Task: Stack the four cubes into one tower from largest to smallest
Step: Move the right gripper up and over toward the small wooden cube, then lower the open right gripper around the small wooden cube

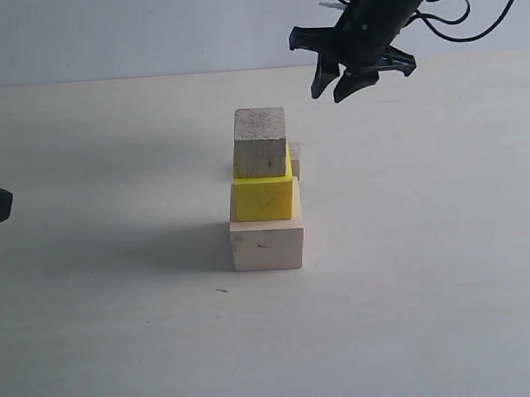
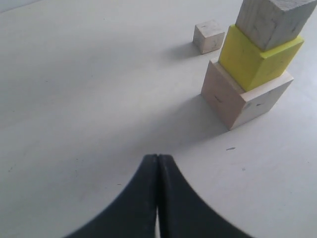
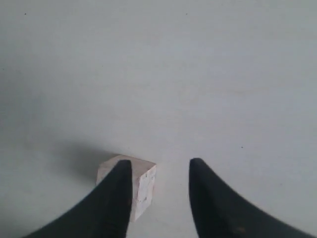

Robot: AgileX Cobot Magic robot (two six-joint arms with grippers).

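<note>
Far left edge: left gripper (image 2: 157, 157), only a dark tip in the exterior view, high over the table (image 1: 122, 343), fingers pressed together, nothing between them, well apart from the cubes. Centre of table: three-cube stack. Large pale wood cube (image 1: 267, 245) at the base, flat on the table. Bright yellow cube (image 1: 263, 198) on top of it, sitting toward the back so a strip of the base shows in front. Smaller bare wood cube (image 1: 260, 142) on top of the yellow one, upright, turned slightly off its edges. Smallest bare wood cube (image 2: 209, 36) not on the stack: on the table just behind it and a little right, mostly hidden in the exterior view, clear in the left wrist view and apart from the base cube. Upper right: right gripper (image 1: 338, 84) in the air, above and right of the stack, pointing down, fingers spread, holding nothing. The right wrist view shows the smallest cube on the table below, partly behind one finger (image 3: 116, 198), no contact.
</note>
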